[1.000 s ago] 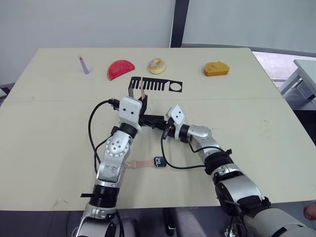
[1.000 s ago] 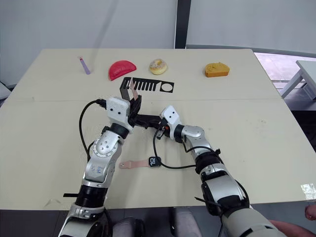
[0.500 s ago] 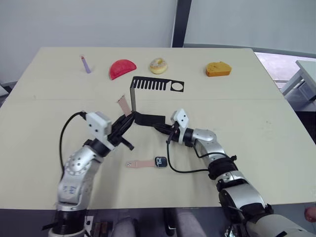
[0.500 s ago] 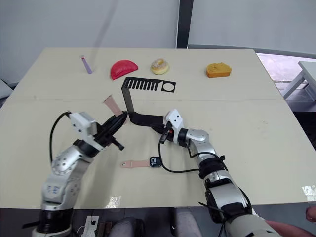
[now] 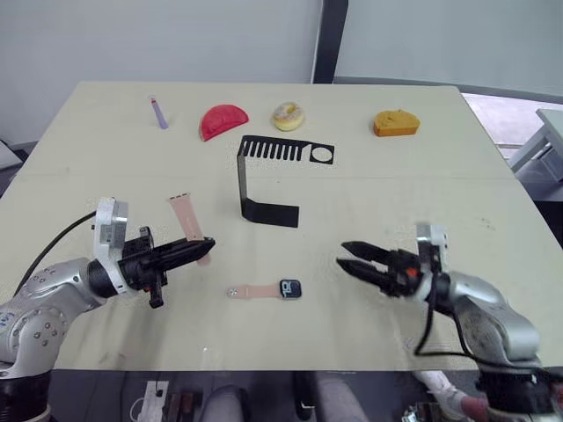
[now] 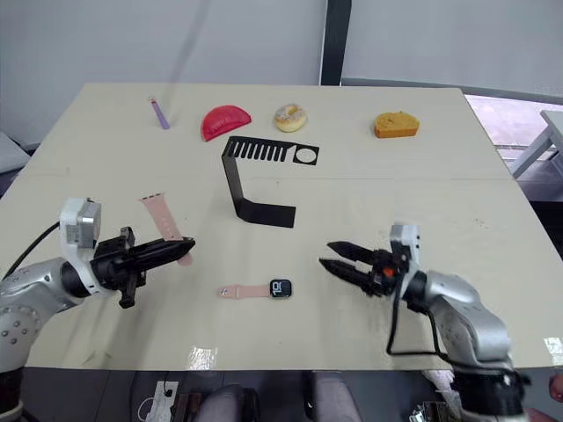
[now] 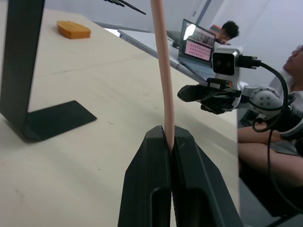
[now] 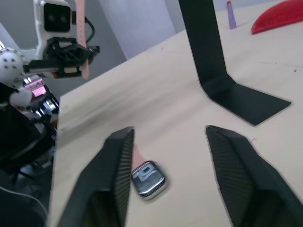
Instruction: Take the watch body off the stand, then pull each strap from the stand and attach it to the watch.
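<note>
From the head camera, the table (image 5: 440,202) carries the black stand (image 5: 264,180) near its middle, and in front of it lies the watch body (image 5: 289,288) with one pink strap (image 5: 251,291) attached and lying flat toward the robot's left. The left gripper (image 5: 201,251) hovers off to the left, pinching the second strap (image 5: 186,227), which sticks up from its tips. The right gripper (image 5: 350,259) is on the right, fingers spread, pointing toward the watch. Along the far edge sit a purple stick (image 5: 158,112), a red slice (image 5: 223,121), a doughnut (image 5: 288,115) and an orange piece (image 5: 395,122). The left wrist camera shows the fingers (image 7: 156,184) pressed on the upright strap. The right wrist camera shows the watch body between the open fingers (image 8: 116,165).
</note>
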Robot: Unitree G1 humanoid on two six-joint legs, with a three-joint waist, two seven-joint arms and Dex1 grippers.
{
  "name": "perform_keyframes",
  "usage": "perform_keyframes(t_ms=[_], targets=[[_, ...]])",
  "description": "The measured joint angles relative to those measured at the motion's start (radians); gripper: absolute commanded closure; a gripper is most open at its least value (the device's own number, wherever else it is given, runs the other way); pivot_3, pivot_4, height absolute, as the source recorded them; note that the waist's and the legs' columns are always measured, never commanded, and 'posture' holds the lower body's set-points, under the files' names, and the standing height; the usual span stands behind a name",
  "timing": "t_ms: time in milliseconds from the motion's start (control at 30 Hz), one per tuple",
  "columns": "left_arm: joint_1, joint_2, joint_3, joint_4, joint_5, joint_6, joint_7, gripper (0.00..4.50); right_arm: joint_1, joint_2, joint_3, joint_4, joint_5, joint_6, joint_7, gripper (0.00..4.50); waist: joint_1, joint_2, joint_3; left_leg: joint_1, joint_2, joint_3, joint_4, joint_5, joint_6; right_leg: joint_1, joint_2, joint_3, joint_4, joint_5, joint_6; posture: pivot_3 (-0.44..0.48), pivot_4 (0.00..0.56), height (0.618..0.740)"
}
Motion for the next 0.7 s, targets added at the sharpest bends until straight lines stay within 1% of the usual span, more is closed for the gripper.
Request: perform_keyframes(t_ms=[33,67,167,267,367,500,633,700], targets=[[-0.001,0.004,0.0,-0.001,-0.009,0.016,-0.002,4.5,0.05,0.003,-0.008,-0.05,0.029,0.02,-0.025,0.09,0.0,0.0,0.0,0.0,0.0,0.0,0.0,0.0,0.0,0.0,0.0,0.0,0.0,0.0,0.0,0.0,0.15,0.74],[-0.002,0.005,0.0,-0.001,-0.017,0.028,-0.002,4.5,0.092,0.008,-0.011,-0.087,0.051,0.035,-0.046,0.04,-0.001,0.0,0.0,0.0,0.0,0.0,0.0,0.0,0.0,0.0,0.0,0.0,0.0,0.0,0.0,0.0,0.15,0.74],[-0.01,0.001,-0.005,-0.002,-0.022,0.043,0.005,4.5,0.134,0.023,-0.01,-0.119,0.071,0.044,-0.096,0.04,-0.003,0.0,0.0,0.0,-0.002,0.001,0.0,0.0,0.0,0.0,0.0,0.002,0.0,0.0,0.001,0.0,0.15,0.74],[-0.021,0.0,-0.026,-0.003,-0.02,0.044,-0.006,4.5,0.123,0.033,-0.001,-0.128,0.079,0.038,-0.112,0.04,0.0,0.0,0.0,0.0,-0.002,0.0,-0.001,0.0,0.0,0.0,0.0,0.002,-0.001,0.0,0.001,0.0,0.15,0.74],[-0.052,0.0,-0.07,-0.004,-0.009,0.043,-0.022,4.5,0.104,0.052,0.018,-0.126,0.105,0.043,-0.113,0.04,0.002,-0.001,0.0,0.0,-0.002,0.0,-0.001,0.0,0.0,0.0,0.0,0.002,-0.001,0.0,0.001,0.0,0.15,0.74],[-0.144,-0.036,-0.154,-0.002,-0.008,0.087,-0.002,4.5,0.041,0.055,0.071,-0.103,0.194,0.13,-0.114,0.04,0.002,-0.002,-0.001,0.0,-0.002,0.0,0.0,0.0,0.001,0.0,0.0,0.002,-0.001,0.001,0.001,0.0,0.15,0.74],[-0.215,-0.092,-0.215,0.02,-0.015,0.15,0.028,4.5,-0.04,0.13,0.112,-0.058,0.25,0.17,-0.147,0.04,-0.001,-0.002,0.0,0.0,-0.002,0.0,0.0,0.0,0.001,0.0,0.001,0.002,-0.001,0.001,0.001,0.0,0.15,0.74],[-0.228,-0.114,-0.242,0.021,-0.02,0.17,0.035,4.5,-0.074,0.16,0.127,-0.041,0.273,0.185,-0.169,0.04,-0.001,-0.002,0.0,0.0,-0.002,0.0,0.0,0.0,0.001,0.0,0.001,0.002,-0.001,0.001,0.001,0.0,0.15,0.74]])
